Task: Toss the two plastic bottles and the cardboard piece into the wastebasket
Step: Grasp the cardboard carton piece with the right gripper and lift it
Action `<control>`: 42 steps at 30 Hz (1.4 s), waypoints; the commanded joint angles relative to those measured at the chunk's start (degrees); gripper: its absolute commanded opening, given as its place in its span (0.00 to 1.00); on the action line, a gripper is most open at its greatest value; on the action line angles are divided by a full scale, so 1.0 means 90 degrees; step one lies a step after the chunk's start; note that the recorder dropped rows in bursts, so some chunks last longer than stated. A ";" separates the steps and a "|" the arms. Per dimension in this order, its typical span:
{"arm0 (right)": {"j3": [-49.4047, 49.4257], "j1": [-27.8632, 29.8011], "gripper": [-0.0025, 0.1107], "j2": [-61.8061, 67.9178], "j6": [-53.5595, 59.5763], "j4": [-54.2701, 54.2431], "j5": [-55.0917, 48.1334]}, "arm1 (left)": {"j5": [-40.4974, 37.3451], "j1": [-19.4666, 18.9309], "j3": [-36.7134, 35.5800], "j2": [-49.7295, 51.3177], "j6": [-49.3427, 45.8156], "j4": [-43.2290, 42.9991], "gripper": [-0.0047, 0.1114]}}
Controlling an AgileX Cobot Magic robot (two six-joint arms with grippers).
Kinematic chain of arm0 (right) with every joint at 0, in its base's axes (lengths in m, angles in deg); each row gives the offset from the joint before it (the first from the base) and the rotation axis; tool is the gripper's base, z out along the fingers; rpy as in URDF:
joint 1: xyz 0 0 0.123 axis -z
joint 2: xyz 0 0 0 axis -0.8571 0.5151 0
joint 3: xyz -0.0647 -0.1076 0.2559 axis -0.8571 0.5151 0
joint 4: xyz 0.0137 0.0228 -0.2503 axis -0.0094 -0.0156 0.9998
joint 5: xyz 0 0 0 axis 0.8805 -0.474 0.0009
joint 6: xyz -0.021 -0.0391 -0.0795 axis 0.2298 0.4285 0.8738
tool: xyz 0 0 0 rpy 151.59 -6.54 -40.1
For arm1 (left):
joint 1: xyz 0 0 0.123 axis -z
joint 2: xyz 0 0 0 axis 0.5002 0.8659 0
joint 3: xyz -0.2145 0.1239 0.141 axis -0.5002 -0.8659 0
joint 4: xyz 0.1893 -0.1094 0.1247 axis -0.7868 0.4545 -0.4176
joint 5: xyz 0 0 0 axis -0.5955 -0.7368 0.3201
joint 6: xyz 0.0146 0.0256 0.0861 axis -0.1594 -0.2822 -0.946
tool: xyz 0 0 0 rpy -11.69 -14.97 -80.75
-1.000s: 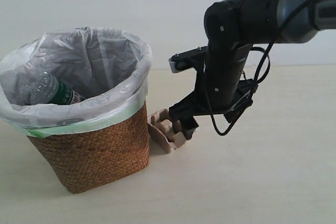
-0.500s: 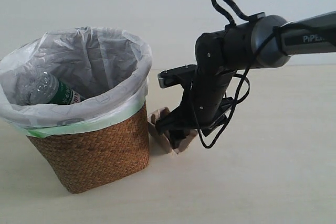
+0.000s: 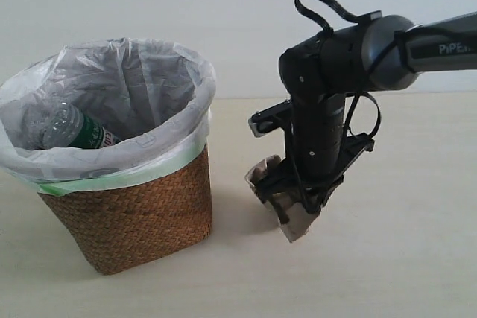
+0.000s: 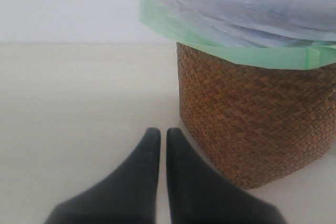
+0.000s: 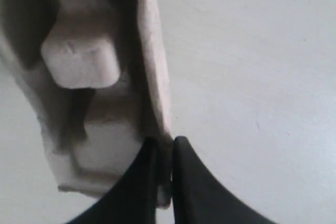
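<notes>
The wicker wastebasket (image 3: 134, 214) with its white-and-green bag stands at the left; its side also fills the left wrist view (image 4: 252, 124). Inside lies the green-labelled bottle (image 3: 74, 130). The red-labelled bottle does not show in any view. My right gripper (image 3: 292, 205) is shut on an edge of the beige cardboard piece (image 3: 287, 206), holding it just above the table to the right of the basket. In the right wrist view the cardboard piece (image 5: 84, 72) hangs from the fingertips (image 5: 165, 145). My left gripper (image 4: 159, 135) is shut and empty, raised above the table beside the basket.
The pale tabletop (image 3: 402, 258) stretches to the right of and in front of the basket. A plain light wall (image 3: 238, 5) runs behind. The right arm's dark links and cables (image 3: 335, 57) reach in from the upper right.
The right gripper has closed on the cardboard piece, pulled it away from the basket's side and lifted it off the table, moving right. The left gripper's earlier position is not shown.
</notes>
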 commanded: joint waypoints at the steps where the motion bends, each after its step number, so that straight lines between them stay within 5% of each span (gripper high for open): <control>1: 0.0014 0.0018 0.02 -0.0361 -0.0148 0.0054 -0.0276 | 0.0031 0.0055 -0.0023 -0.0025 -0.0016 0.0016 0.07; 5: 0.0014 0.0018 0.16 -0.0388 -0.0193 0.0054 -0.0275 | 0.0031 0.0055 -0.0023 -0.0025 -0.0016 0.0016 0.07; 7: 0.0014 0.0018 0.37 -0.0388 -0.0193 0.0054 -0.0275 | 0.0031 0.0055 -0.0023 -0.0025 -0.0016 0.0016 0.07; 11: 0.0014 0.0018 0.95 -0.0388 0.0070 0.0054 -0.0207 | 0.0031 0.0055 -0.0023 -0.0025 -0.0016 0.0016 0.07; 21: -0.0010 0.0006 0.78 -0.0400 0.1949 -0.2188 0.0463 | 0.0031 0.0055 -0.0023 -0.0025 -0.0016 0.0016 0.07; 35: -0.0010 0.0006 0.76 0.0335 0.1909 -0.1289 0.0474 | 0.0031 0.0055 -0.0023 -0.0025 -0.0016 0.0016 0.07; 39: -0.0010 0.0006 0.50 0.0426 0.1909 -0.1147 0.0459 | 0.0031 0.0055 -0.0023 -0.0025 -0.0016 0.0016 0.07; 42: -0.0010 0.0006 0.20 0.0426 0.1909 -0.1083 0.0483 | 0.0031 0.0055 -0.0023 -0.0025 -0.0016 0.0016 0.07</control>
